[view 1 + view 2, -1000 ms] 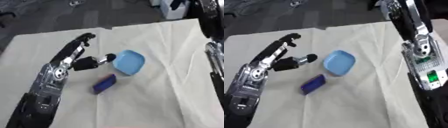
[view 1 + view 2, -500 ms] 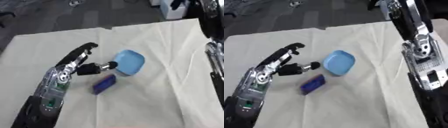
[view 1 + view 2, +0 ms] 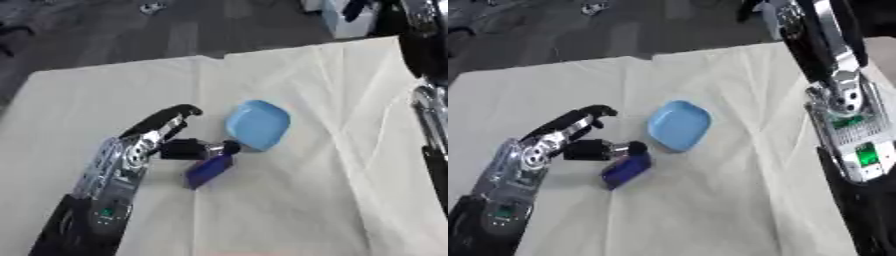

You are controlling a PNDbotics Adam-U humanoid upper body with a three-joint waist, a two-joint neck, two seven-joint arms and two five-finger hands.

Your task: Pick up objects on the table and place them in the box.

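We are reaching: our left hand point(image 3: 162, 142), fingers arched wide and holding nothing, hovers with its thumb tip over the dark blue block point(image 3: 208, 170), which lies just beside the light blue dish point(image 3: 257, 124). Next, we judge, the fingers must close around the block.

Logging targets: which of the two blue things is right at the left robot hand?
The dark blue block, at the left robot hand thumb tip; the light blue dish lies farther off.

You have two loose things on the cream cloth point(image 3: 332, 200): one light blue dish point(image 3: 257, 124) and one dark blue block point(image 3: 208, 170). You have two hands showing, the left hand point(image 3: 166, 140), and the right hand point(image 3: 842, 100) along the right edge.
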